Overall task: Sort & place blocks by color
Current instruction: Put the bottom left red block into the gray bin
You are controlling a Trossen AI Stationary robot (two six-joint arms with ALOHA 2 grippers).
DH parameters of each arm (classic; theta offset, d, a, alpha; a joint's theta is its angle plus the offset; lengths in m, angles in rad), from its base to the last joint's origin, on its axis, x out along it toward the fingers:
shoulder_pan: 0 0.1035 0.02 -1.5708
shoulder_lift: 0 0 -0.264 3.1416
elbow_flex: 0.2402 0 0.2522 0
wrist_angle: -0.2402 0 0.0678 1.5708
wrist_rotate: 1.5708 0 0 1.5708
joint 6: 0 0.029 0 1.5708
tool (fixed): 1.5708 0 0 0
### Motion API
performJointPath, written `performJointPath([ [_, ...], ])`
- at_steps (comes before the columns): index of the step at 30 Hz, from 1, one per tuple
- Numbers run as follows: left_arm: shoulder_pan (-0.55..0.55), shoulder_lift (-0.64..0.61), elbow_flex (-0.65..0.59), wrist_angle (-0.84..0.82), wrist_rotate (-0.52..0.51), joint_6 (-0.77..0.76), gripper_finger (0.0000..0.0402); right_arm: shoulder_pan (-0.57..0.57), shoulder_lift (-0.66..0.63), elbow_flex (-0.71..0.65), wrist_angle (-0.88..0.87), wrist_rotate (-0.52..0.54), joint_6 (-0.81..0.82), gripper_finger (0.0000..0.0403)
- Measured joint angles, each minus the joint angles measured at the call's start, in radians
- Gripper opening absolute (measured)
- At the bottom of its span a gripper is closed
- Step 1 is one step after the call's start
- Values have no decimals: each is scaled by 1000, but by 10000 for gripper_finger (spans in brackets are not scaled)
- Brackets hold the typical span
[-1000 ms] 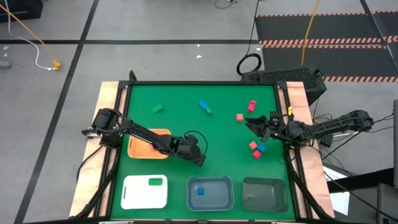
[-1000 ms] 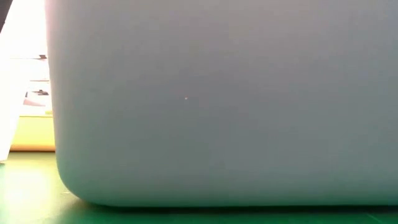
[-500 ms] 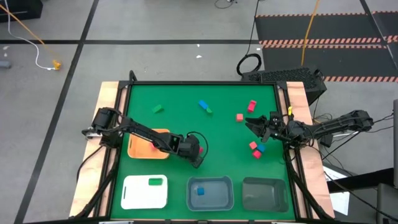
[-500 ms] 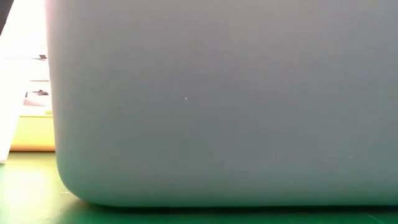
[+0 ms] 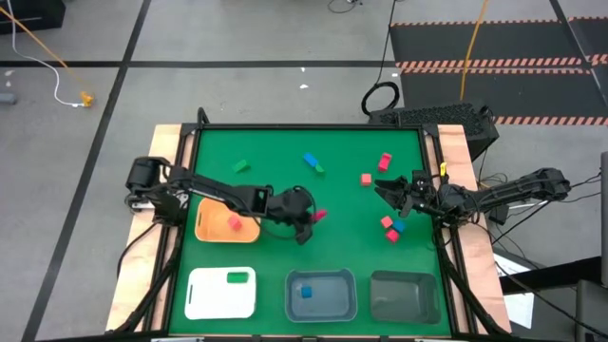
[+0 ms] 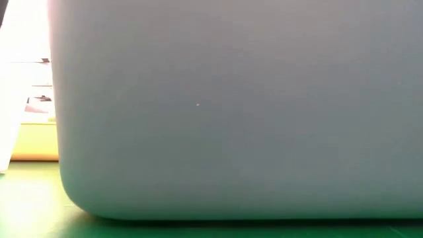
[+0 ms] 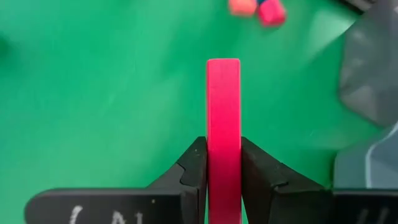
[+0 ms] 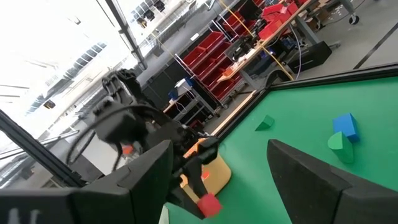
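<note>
Lighting, high view: even, bright overhead light; green table evenly lit, shadows short and soft. Low view: filled by a blurred grey tray wall, with overexposed white glare at the far left. Left wrist view: red block sharp, the blocks beyond it soft. Right wrist view: room background washed out by bright light; near fingers dark and slightly blurred.

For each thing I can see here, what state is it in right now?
Left gripper: shut on the red bar, raised above the mat.
Right gripper: open, empty, by the right edge.
Orange tray: holds one red block.
White tray: holds one green block.
Blue tray: holds one blue block.
Grey tray: empty.
</note>
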Motion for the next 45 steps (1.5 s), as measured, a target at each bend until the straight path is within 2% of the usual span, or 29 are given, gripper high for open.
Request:
performJointPath([
  [8, 13, -14, 1, 236, -1, 75, 63, 0, 0, 0, 0, 0, -1, 254],
  [17, 16, -13, 1, 399, -4, 173, 63, -7, 0, 0, 33, 7, -9, 254],
  [22, 17, -13, 1, 480, -4, 248, 63, -2, 2, 0, -4, -12, 11, 254],
  [25, 17, -13, 1, 498, -4, 271, 63, 5, 15, 0, 51, -28, 51, 254],
  [28, 20, -13, 1, 499, -4, 272, 63, 4, 38, 0, 134, -23, -35, 254],
  [32, 33, -13, 1, 523, -4, 273, 63, 4, 90, 2, 242, -32, -134, 254],
  [36, 54, -13, 1, 558, -5, 276, 63, 4, 174, 37, 266, -57, -130, 254],
  [45, 90, -13, 2, 577, -4, 277, 63, 4, 422, 197, 320, -133, -194, 254],
])
